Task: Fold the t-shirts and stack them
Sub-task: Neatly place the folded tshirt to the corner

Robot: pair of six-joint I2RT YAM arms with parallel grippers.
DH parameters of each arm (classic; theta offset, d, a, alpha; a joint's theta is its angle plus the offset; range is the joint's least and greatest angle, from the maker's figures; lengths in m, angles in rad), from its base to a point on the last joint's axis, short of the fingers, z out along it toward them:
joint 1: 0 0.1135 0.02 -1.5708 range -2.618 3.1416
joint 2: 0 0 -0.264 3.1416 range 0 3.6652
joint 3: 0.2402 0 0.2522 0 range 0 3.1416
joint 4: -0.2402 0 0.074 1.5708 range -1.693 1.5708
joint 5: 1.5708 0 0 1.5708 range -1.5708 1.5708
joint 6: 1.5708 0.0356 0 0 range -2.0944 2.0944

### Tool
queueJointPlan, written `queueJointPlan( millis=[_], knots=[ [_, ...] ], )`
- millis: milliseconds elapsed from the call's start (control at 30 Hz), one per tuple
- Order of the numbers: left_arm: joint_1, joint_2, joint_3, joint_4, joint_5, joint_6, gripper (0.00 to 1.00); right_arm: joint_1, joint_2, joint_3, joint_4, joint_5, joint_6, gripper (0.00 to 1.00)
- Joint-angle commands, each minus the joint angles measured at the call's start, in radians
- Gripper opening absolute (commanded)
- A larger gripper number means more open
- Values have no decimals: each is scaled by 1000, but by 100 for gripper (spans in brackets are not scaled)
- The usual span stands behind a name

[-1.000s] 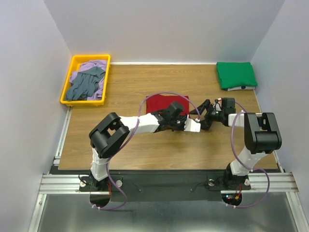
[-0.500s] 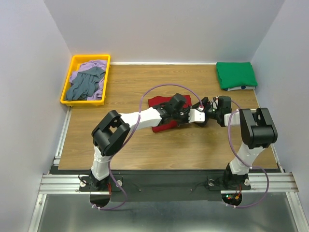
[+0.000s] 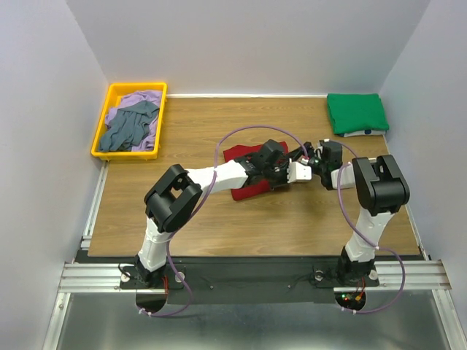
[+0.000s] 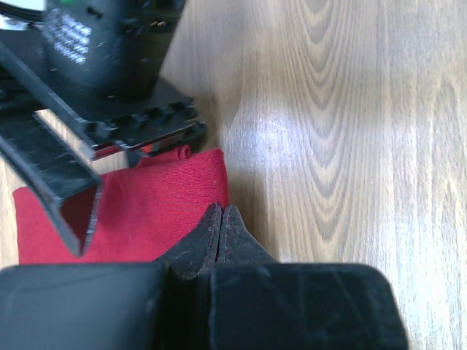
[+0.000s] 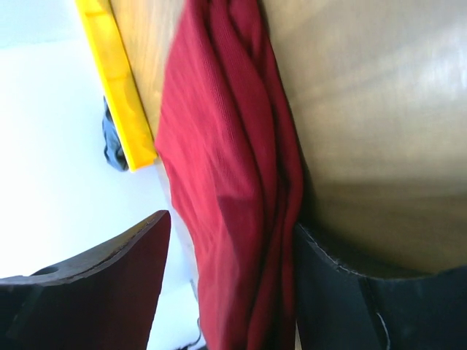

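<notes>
Meanwhile, right gripper (image 5: 230, 226), jaws apart, straddles dark red t-shirt (image 5: 219, 131), left gripper (image 4: 221, 219) pinched together alongside; a shallow bite could spill the folds

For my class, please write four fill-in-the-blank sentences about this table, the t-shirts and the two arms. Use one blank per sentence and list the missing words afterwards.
1. The folded bright green cloth t-shirt lies at the far ____ corner of the wooden table.
2. The ____ plastic tray holds the lavender-purple cloth t-shirt and the grey-blue cloth t-shirt.
3. The right gripper has the dark ____ cloth t-shirt between its jaws.
4. The left gripper has its jaws ____.

Missing words: right; yellow; red; shut.
</notes>
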Motion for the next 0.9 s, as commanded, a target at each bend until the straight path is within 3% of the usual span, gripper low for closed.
queueJointPlan(
  millis=[0, 167, 300, 433, 467, 533, 567, 600, 700, 767, 833, 867],
  knots=[
    [0, -34, 40, 30, 48, -10, 0, 5, 74, 8, -17, 169, -44, 68],
    [0, -42, 37, 30, 60, -12, 0, 6, 113, 23, 13, 189, -46, 68],
    [0, -37, 39, 32, 60, -13, 0, 12, 125, 26, 32, 192, -46, 58],
    [2, -36, 49, 43, 46, -56, 4, 14, 128, 35, 35, 185, -84, 29],
    [13, -39, 56, 38, 46, -76, 8, 16, 123, 40, 33, 168, -117, 14],
    [32, -74, 57, 24, 60, -108, 23, 16, 108, 60, 7, 159, -165, 1],
    [60, -95, 51, 20, 65, -148, 37, 16, 84, 87, -60, 162, -194, 1],
    [127, -235, 31, -35, 62, -211, 54, 16, 32, 160, -194, 187, -366, 1],
    [167, -311, 22, -120, 62, -237, 60, 14, 10, 222, -299, 217, -487, 0],
    [223, -356, 7, -174, 34, -250, 76, 14, -8, 259, -376, 246, -559, 1],
    [284, -419, -21, -189, 16, -283, 81, 16, -16, 330, -451, 295, -680, 1],
    [302, -439, -33, -189, 14, -296, 99, 14, -15, 356, -471, 318, -713, 1]
  ],
)
